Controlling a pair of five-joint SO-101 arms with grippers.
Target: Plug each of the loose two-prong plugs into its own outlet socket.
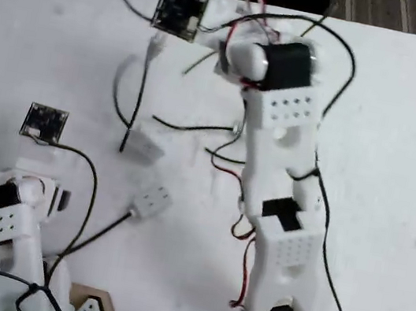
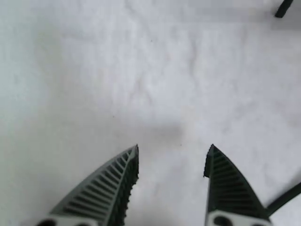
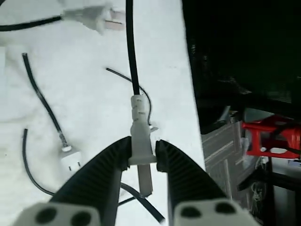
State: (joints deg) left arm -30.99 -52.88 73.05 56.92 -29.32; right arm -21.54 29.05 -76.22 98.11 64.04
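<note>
L tool [image 2: 171, 162] agape above white table [image 2: 141, 70].

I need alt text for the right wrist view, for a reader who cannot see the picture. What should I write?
The right gripper holds a white two-prong plug between its black fingers, its black cable running away across the white table. A white outlet socket and a second loose plug lie farther off.

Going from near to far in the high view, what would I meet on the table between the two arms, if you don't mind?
The nearer outlet socket → the farther outlet socket → the loose two-prong plug.
</note>
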